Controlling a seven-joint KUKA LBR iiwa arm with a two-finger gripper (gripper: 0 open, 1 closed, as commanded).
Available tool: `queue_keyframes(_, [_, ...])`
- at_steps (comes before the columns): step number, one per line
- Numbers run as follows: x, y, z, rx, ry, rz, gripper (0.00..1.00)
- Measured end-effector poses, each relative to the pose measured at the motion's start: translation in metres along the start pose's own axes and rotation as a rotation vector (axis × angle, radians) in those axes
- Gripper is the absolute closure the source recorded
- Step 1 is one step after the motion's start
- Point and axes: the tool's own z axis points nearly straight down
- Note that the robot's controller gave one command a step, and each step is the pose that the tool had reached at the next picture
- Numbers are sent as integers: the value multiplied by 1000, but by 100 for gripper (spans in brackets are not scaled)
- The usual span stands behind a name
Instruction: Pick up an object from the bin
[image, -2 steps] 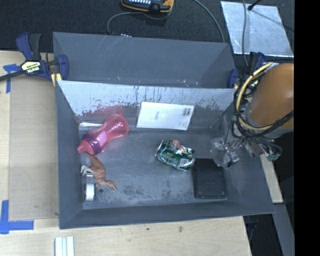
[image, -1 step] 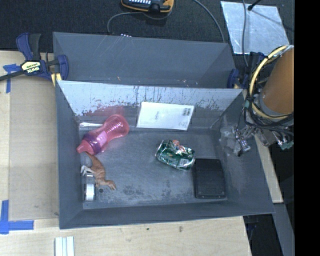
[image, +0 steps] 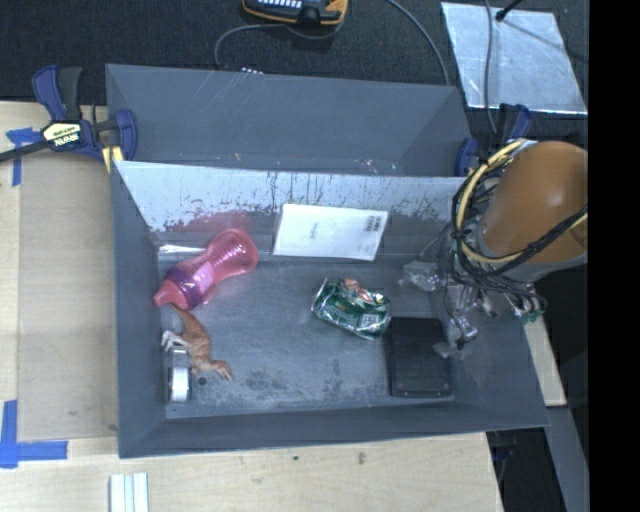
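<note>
My gripper (image: 458, 328) hangs low at the right side of the bin, beneath the arm's orange cover. It is just above the upper right corner of a flat black rectangular case (image: 416, 360), which lies on the bin floor. Whether the two touch cannot be told. A crumpled green and white drink can lies a little to the left of the gripper. Nothing shows held by the gripper.
A white card (image: 330, 232) leans at the foot of the back wall. At the left lie a pink bottle (image: 207, 267), a brown toy horse (image: 200, 347) and a small silver round thing (image: 179, 383). The right wall stands close to the gripper.
</note>
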Motion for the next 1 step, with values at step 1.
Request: queue_keyframes(1, [-1, -1, -3, 4, -5, 0, 0])
